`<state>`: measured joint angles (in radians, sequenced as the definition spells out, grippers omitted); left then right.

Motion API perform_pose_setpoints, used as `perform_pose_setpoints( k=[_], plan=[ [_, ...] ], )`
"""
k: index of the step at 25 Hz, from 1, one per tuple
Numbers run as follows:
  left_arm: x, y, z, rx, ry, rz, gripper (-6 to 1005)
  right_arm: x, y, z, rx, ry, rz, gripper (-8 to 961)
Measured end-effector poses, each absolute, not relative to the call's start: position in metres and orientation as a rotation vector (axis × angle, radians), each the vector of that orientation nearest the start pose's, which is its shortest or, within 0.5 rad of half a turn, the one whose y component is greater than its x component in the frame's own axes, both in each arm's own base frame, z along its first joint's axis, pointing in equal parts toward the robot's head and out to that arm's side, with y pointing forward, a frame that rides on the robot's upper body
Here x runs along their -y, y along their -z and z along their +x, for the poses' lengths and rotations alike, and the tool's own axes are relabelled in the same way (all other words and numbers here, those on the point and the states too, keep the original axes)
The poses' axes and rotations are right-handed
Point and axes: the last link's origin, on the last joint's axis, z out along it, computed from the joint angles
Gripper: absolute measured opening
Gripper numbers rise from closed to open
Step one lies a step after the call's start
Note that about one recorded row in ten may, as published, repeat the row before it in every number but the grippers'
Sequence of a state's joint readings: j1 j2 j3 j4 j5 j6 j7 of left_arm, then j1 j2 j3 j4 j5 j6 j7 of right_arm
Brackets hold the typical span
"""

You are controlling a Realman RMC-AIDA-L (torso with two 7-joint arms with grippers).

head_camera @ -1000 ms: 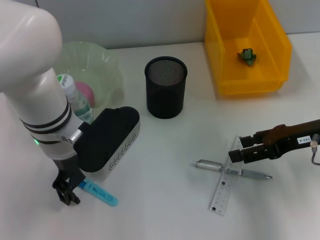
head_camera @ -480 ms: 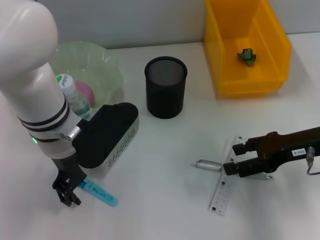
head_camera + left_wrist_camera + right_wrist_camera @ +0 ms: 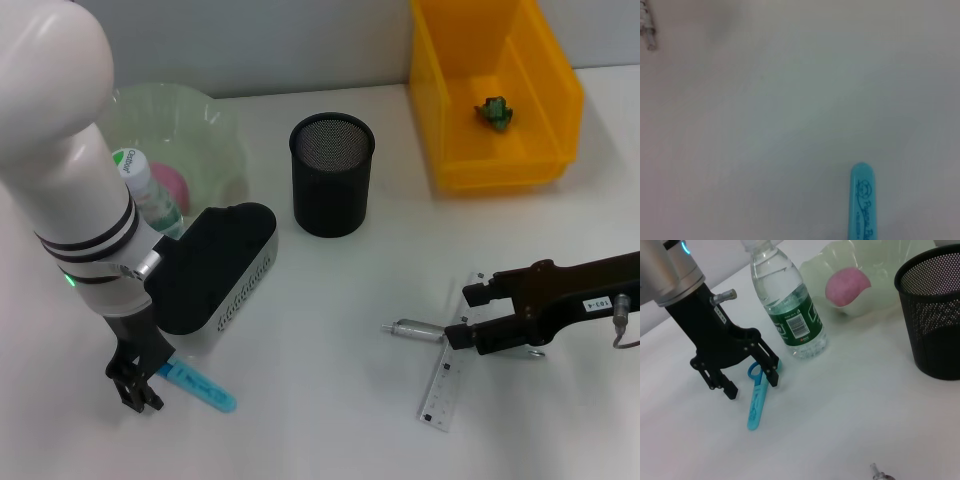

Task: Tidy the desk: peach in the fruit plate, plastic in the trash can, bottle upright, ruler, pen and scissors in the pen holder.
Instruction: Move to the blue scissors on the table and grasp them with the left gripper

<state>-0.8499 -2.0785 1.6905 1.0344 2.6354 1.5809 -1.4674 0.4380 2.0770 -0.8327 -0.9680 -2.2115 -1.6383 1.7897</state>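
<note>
Head view: white desk [image 3: 330, 290]. Right pincer [image 3: 463, 317] spread open over pen [image 3: 408, 328] and ruler [image 3: 442, 388], gripping nothing.

Right wrist view: left pincer [image 3: 751, 381] open astride scissors [image 3: 756, 398] handles; bottle [image 3: 785, 305] upright beside them.

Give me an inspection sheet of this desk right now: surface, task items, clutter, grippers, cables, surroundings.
Surface: white desk, flat.
Job's things: peach in fruit plate; bottle upright beside the plate; green plastic scrap in trash can; pen holder upright; scissors lying flat; pen lying across ruler.
Clutter: nothing seen.
Grippers: left gripper open, low over the scissors' handles; right gripper open, above the pen.
Cables: thin wire on the right arm.
Surroundings: grey wall behind.
</note>
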Motion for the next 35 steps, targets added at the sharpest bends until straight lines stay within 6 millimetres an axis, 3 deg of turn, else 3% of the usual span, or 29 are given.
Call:
perform_pose_setpoints(
  k=[13, 19, 35],
  plan=[
    [-0.3498, 0.0624, -0.1659, -0.999, -1.166, -2.993, 715, -0.3105, -0.0225, 0.2747, -0.957, -0.289, -2.805, 790],
    [-0.3495, 0.0632, -0.167, -0.997, -1.171, -2.997, 568, -0.3112, -0.0235, 0.2741, -0.955, -0.288, -2.804, 790],
    [-0.3498, 0.0659, -0.1698, -0.992, -1.174, -2.998, 565, -0.311, -0.0239, 0.2746, -0.958, -0.288, -2.802, 789]
  ],
)
